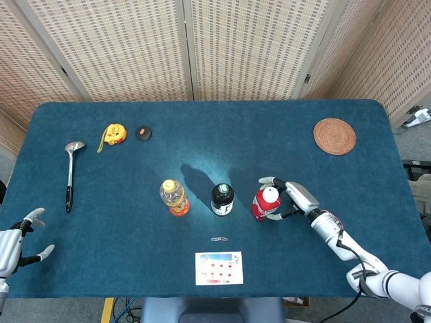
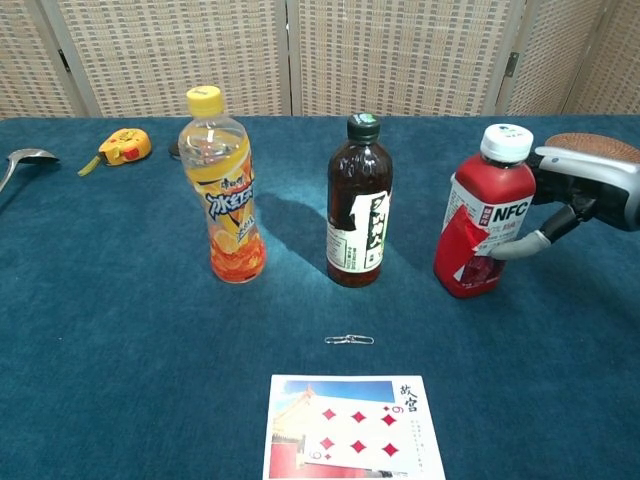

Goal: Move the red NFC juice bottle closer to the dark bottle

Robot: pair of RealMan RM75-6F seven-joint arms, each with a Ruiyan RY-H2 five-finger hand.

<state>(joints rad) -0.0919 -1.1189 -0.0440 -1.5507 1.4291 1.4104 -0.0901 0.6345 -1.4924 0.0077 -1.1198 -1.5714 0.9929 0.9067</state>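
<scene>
- Red NFC juice bottle (image 1: 265, 203) stands upright on the blue counter (image 1: 202, 121), right of the dark bottle (image 1: 223, 199), near it but with a clear gap between them in both views.
- Right robot hand (image 1: 291, 199) is wrapped around the red bottle from its right side: fingers (image 2: 520, 246) curl across the front of the body in the chest view, another reaches behind the cap in the head view. Reads as releasing the bottle.
- Bottle base looks planted on the counter; can't tell if any weight is off it.
- Left robot hand (image 1: 19, 239) sits at the near-left counter edge, fingers spread, holding nothing, well apart from everything.
- Step, my read: transfer toward the dark bottle made, release is in hand or about to start. Task not done until the hand is clear.
- Next move calls for letting go and drawing the hand back to the right, bottle left standing where it is, without bumping it.
- Watch: the fingers around the far and near sides need room; the dark bottle is tall and narrow, so a knock could tip it.
- Also on the counter: orange drink bottle (image 1: 174, 196) left of the dark one, paper clip (image 1: 219, 239) and card (image 1: 218, 268) nearer, ladle (image 1: 70, 172), yellow tape measure (image 1: 114, 134) and small dark disc (image 1: 143, 133) far left, woven coaster (image 1: 334, 136) far right. None sit in the path.
</scene>
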